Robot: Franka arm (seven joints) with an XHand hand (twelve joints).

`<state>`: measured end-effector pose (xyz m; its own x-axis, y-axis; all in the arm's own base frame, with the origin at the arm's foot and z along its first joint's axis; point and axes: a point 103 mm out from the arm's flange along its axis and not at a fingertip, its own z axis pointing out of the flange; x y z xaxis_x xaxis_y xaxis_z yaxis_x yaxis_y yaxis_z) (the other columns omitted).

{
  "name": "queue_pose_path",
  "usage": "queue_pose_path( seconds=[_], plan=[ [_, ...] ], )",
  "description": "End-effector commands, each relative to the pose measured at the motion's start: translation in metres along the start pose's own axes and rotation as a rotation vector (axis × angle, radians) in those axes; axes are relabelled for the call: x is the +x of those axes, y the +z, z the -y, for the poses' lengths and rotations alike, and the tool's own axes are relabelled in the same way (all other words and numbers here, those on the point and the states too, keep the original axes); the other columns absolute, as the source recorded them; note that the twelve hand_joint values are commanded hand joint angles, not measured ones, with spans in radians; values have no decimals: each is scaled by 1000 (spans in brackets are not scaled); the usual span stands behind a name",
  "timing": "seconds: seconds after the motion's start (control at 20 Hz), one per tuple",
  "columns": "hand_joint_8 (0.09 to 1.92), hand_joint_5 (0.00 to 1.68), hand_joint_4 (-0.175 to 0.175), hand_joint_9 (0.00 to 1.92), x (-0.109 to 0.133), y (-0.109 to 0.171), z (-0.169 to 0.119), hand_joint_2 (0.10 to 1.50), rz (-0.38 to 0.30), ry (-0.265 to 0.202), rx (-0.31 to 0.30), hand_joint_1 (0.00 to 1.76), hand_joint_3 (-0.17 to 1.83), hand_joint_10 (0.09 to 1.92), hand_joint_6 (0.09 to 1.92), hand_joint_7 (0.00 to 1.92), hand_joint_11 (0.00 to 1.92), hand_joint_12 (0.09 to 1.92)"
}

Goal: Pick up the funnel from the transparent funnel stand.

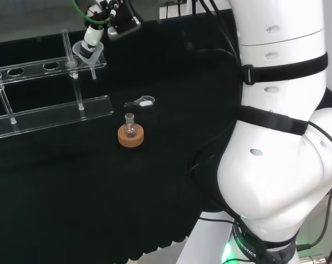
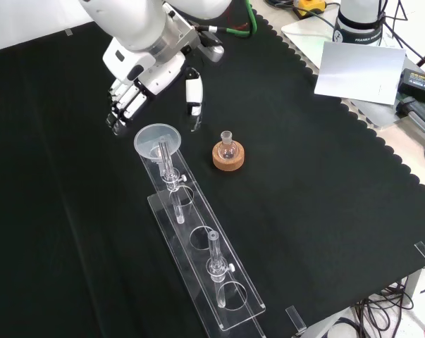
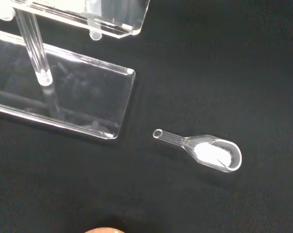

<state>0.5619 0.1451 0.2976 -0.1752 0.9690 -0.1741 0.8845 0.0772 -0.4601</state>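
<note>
Clear scoop (image 3: 212,153) w/ white powder; hand (image 2: 131,95) relaxed, fingers apart above funnel (image 2: 158,141).

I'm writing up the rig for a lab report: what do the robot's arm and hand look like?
The arm is glossy white, built of rounded, bulbous links with small oval recesses, and black straps wrap round its links in the head view. Black cables trail beside it, and a green light glows at its base. The hand is black and white, with segmented fingers; a green cable runs to the wrist.
</note>
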Motion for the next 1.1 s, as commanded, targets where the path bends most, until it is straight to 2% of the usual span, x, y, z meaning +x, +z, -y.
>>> queue_pose_path(
  seconds=[0.05,0.55,1.1],
  plan=[
    [311,0,31,101,6,1,-8,762,17,-18,-4,543,138,790,87,0,190,1411],
    [356,0,24,117,13,3,-19,756,40,-44,26,561,132,784,87,0,208,1398],
    [310,0,15,102,16,6,-25,750,52,-60,47,564,126,798,87,0,236,1389]
  ],
)
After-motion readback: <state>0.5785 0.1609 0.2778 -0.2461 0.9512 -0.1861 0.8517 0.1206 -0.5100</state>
